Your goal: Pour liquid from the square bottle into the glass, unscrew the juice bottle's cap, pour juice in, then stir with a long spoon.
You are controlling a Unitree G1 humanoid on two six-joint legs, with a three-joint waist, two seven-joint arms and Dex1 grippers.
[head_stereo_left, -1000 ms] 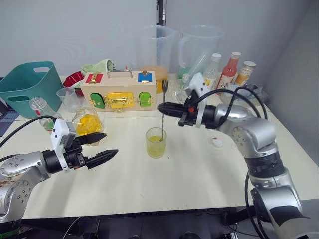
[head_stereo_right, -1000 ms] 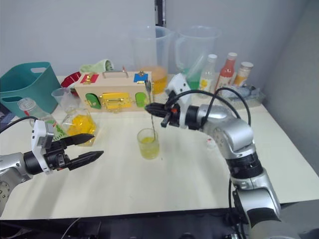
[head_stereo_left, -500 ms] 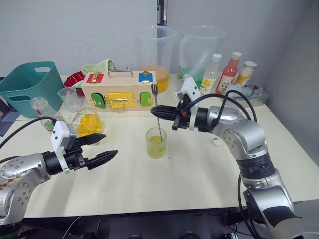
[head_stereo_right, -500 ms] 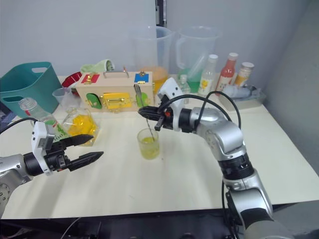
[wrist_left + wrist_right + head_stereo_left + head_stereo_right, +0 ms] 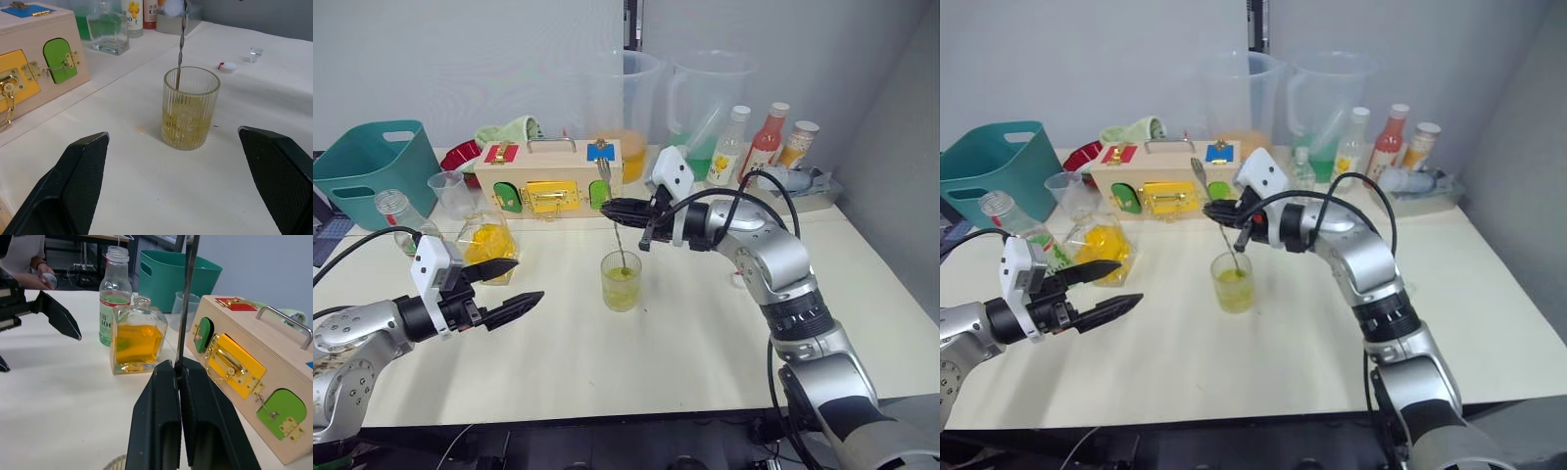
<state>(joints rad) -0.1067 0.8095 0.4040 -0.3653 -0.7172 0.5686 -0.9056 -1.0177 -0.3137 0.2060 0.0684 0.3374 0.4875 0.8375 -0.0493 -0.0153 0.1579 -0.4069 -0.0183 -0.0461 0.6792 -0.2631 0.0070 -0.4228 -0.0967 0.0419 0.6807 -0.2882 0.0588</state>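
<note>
The right gripper [image 5: 608, 209] is pinching the long spoon [image 5: 617, 231] between closed fingers, its stem slanting down into the glass [image 5: 621, 281] at frame centre, which is holding yellow-green liquid. The left gripper [image 5: 515, 284], fingers spread wide and empty, is hovering at lower left. Behind it are standing the square bottle [image 5: 485, 240] and the uncapped juice bottle [image 5: 112, 293]; the wooden latch box [image 5: 548, 176] is sitting behind the glass, the cap [image 5: 228, 67] lying to its right.
</note>
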